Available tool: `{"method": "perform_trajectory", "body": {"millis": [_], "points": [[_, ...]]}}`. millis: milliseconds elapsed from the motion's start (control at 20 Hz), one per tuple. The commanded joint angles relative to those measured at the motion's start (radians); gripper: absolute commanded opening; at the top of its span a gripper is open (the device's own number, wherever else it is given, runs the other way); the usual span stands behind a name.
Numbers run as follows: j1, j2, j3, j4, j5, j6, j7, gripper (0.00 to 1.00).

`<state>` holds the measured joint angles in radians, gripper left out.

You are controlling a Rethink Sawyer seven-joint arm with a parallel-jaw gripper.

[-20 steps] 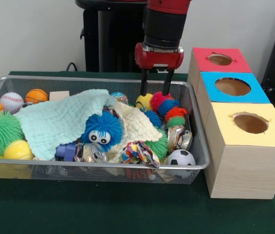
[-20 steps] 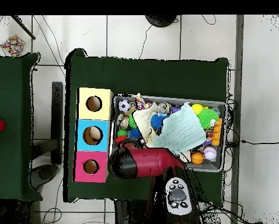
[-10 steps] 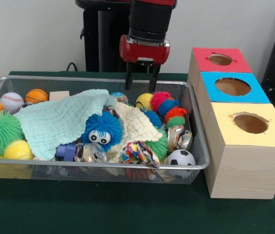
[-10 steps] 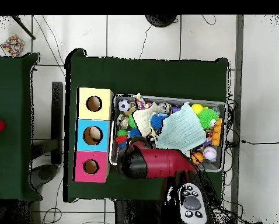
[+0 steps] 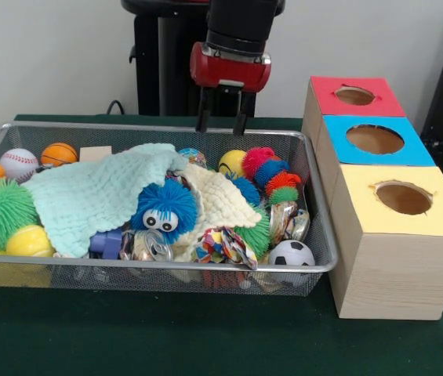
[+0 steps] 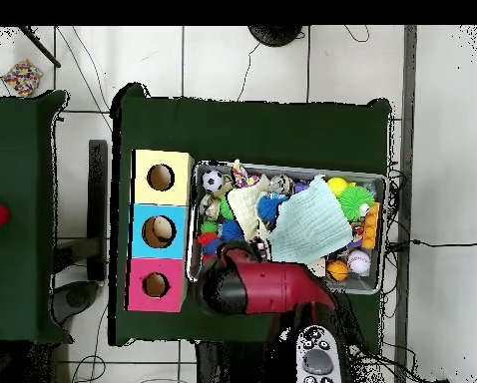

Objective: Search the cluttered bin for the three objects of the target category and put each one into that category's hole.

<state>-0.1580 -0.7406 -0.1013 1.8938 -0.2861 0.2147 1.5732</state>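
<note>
The silver wire-mesh bin (image 5: 158,272) sits on the green table, full of toys; it also shows in the overhead view (image 6: 384,199). A blue fuzzy puffball with googly eyes (image 5: 164,207) lies in its middle, between two cloths. No monkey plush shows. The red-surround hole (image 5: 354,95) tops the far box at the right, also seen from overhead (image 6: 155,285). My gripper (image 5: 220,124) hangs open and empty above the bin's far rim, up and right of the puffball. From overhead the arm (image 6: 252,289) hides the gripper.
A mint cloth (image 5: 96,196) and a cream cloth (image 5: 215,200) cover part of the clutter. Green spiky ball (image 5: 0,211), baseball (image 5: 19,163), soccer ball (image 5: 291,254) and a colourful fuzzy caterpillar (image 5: 272,178) lie around. Blue-surround hole (image 5: 375,139) and yellow-surround hole (image 5: 403,197) stand nearer.
My gripper has risen out of the bin's back right part and moved left, empty. The toys have not moved.
</note>
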Motion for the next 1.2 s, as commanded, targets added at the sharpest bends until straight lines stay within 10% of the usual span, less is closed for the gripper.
{"method": "perform_trajectory", "body": {"millis": [50,1200], "points": [[0.048,0.074,-0.032,0.075,-0.007,-0.028,0.197,1.00],[-0.093,0.371,0.094,-0.001,-0.050,-0.351,0.132,1.00]]}}
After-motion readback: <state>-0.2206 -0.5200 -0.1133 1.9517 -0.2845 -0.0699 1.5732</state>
